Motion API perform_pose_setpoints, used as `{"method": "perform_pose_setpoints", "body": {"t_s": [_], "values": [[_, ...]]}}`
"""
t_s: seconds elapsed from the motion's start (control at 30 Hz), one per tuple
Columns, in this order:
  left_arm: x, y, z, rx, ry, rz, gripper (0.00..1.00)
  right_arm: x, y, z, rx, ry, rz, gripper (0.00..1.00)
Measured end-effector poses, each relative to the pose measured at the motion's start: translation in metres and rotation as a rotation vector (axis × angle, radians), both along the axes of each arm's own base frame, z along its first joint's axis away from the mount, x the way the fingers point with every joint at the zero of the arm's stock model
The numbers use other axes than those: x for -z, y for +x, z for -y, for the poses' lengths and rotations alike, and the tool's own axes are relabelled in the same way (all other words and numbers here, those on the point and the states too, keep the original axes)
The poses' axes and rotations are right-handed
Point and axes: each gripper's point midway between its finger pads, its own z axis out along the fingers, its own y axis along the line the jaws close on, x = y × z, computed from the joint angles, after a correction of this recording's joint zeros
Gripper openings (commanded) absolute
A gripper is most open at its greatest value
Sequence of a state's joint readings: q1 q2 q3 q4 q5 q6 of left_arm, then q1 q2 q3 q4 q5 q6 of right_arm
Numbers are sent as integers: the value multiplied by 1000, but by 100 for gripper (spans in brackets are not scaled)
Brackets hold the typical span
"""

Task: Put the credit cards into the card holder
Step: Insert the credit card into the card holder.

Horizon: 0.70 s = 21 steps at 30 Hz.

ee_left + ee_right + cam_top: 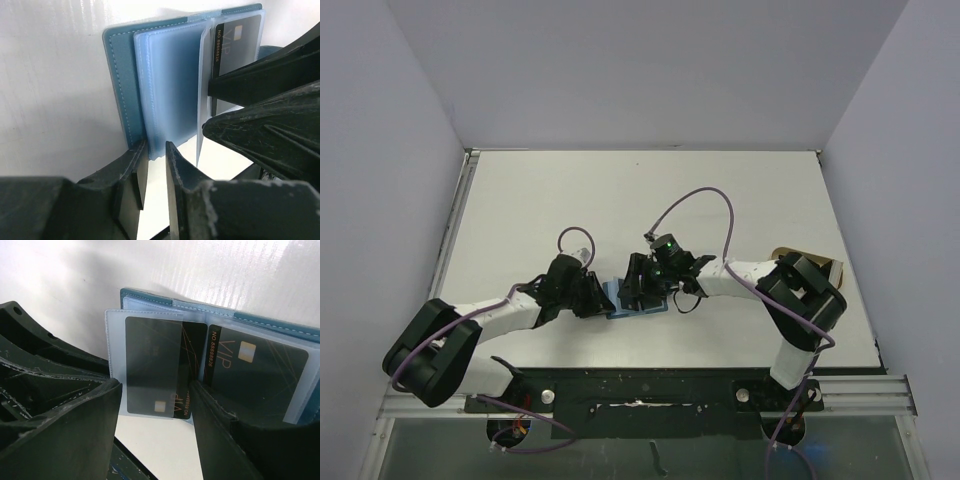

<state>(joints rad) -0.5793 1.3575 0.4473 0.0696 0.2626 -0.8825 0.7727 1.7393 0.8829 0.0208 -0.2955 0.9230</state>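
A: Card holder (120,80) lies open at the near-middle of the counter (620,200), btwn both hands. Left hand (155,156) is nearly closed, at its near edge. Right hand (155,392) sits part-open round a clear sleeve (115,340) w/ a black card (150,360) that looks only partway in. Can't tell if the pads actually touch it.

B: So what bites you?

A: Push w/ the card skewed & it prob. jams at the sleeve mouth or buckles the leaf. If your left pinch slips, the holder could slide off or flip shut.
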Motion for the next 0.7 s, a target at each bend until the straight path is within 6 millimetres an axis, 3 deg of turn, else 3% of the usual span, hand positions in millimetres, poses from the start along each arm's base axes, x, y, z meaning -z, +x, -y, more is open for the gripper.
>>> {"method": "perform_pose_setpoints", "body": {"t_s": [0.17,0.43,0.7], "values": [[-3,0,0,-1,-1,9,22,0,0,0,-9,-7,13,58],[-26,7,-1,-27,-31,76,21,-6,-2,9,2,-47,36,52],[-32,11,-13,-87,-5,74,27,-3,-1,16,7,-94,36,55]]}}
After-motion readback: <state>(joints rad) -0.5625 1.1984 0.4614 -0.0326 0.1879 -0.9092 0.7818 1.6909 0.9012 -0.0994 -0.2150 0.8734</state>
